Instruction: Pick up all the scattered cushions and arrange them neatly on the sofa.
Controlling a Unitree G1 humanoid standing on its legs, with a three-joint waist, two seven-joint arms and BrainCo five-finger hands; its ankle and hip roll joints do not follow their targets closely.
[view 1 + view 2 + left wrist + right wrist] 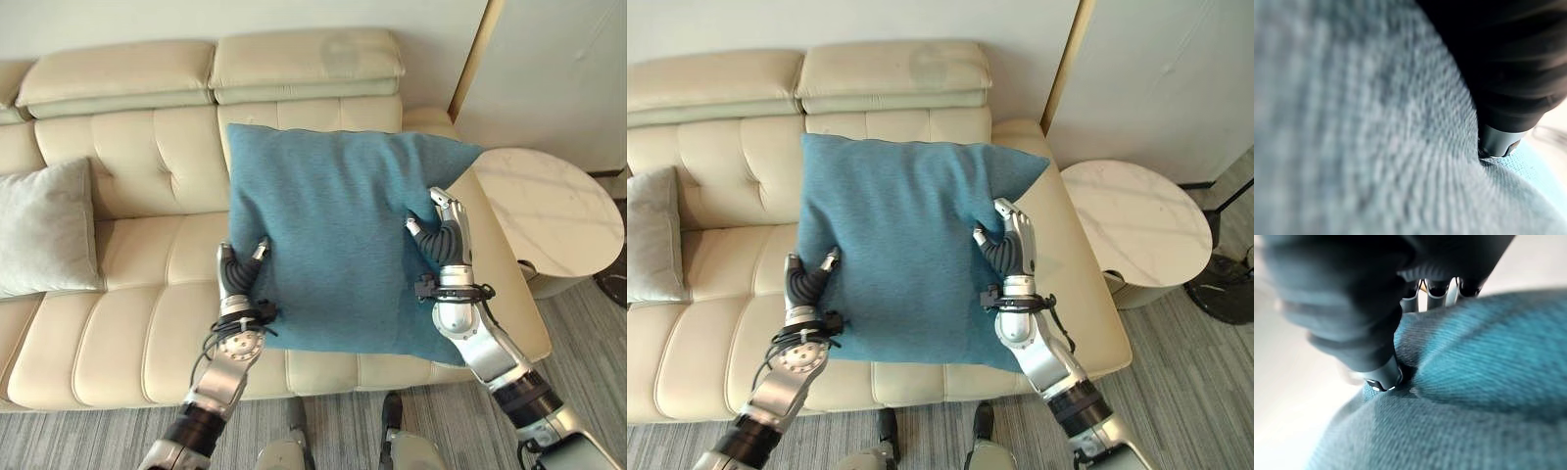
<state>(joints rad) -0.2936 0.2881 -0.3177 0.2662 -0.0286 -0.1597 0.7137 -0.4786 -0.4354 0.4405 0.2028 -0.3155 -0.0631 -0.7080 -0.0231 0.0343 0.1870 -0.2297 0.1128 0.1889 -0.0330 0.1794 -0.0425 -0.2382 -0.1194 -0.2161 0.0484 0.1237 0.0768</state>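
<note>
Both hands, left hand and right hand, pinch the blue cushion's opposite edges, fingers curled into the fabric, above the sofa.

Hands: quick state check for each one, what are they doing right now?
Left hand: shut on the large square teal fabric cushion, pinching its left edge.
Right hand: shut on the same cushion, thumb pressed into its right edge.

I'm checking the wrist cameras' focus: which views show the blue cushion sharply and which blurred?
Left eye view: blue cushion sharp, gripped by left hand and right hand. Left wrist view: the weave is blurred. Right wrist view: fabric is soft, the hand's cover more blurred.
</note>
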